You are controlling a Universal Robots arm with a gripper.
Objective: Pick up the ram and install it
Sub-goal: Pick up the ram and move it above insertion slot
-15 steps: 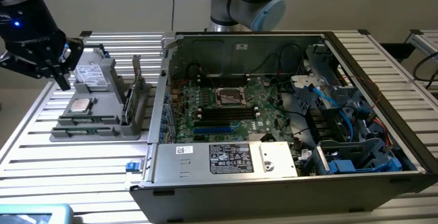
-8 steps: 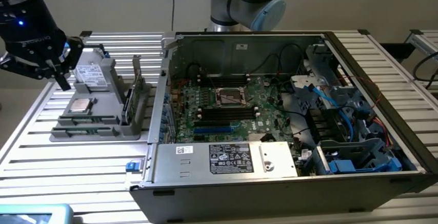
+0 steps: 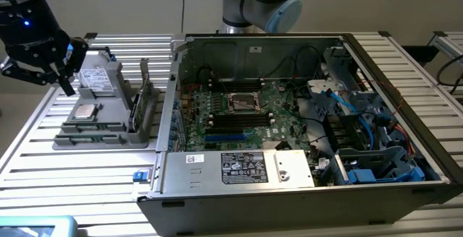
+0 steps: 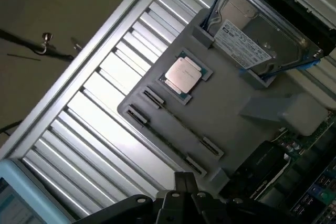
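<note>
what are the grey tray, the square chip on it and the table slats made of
The grey tray looks like moulded or printed plastic: matte, even grey, no glare. The square chip seems to have a metal lid, with a dull silvery sheen, on a green base. The table slats are probably aluminium profile: pale, ribbed, reflecting the light strongly.

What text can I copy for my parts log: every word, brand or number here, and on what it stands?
No text can be read in either view.
Label on the hard drive: printed lines, too blurred to read.
Labels on the power supply: too small to read.
White sticker on the back wall of the computer case: too small to read.
</note>
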